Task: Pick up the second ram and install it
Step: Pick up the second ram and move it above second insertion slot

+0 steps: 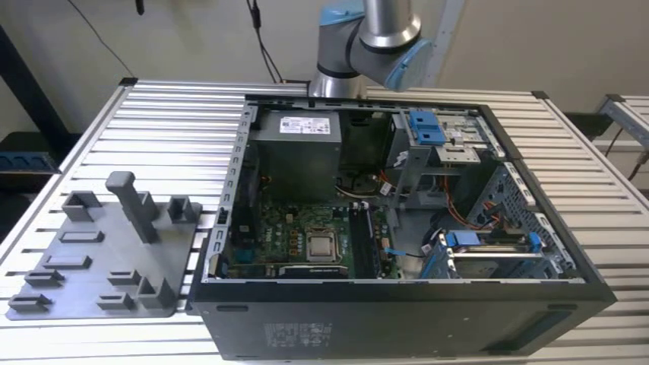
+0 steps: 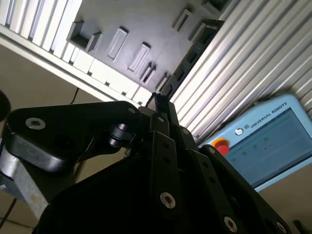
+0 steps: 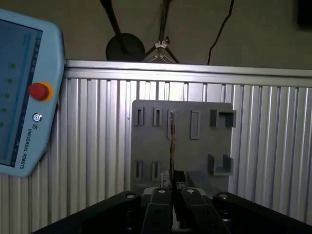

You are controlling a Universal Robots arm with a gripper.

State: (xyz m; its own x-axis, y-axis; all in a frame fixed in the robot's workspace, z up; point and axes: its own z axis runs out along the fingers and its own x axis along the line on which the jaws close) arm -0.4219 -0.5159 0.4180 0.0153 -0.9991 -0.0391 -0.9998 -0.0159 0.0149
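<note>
In the first wrist view the second ram [image 3: 171, 146] appears edge-on as a thin dark strip rising from between my fingertips. My gripper [image 3: 171, 189] is shut on its lower end. Far behind the stick lies the grey fixture tray [image 3: 146, 146] on the slatted table. The second wrist view has the black finger linkages meeting at the gripper [image 2: 159, 108], with the same tray [image 2: 146, 24] beyond them. The exterior view takes in the open computer case [image 1: 568, 266], its green motherboard [image 1: 294, 236] with the memory slots [image 1: 363, 245], and the arm [image 1: 367, 38] behind the case.
The grey tray [image 1: 91, 266] with upright posts sits at the exterior view's left, beside the case. A teach pendant [image 3: 19, 92] with a red stop button lies on the table near the tray. Drive cages and cables [image 1: 457, 228] crowd the case's right half.
</note>
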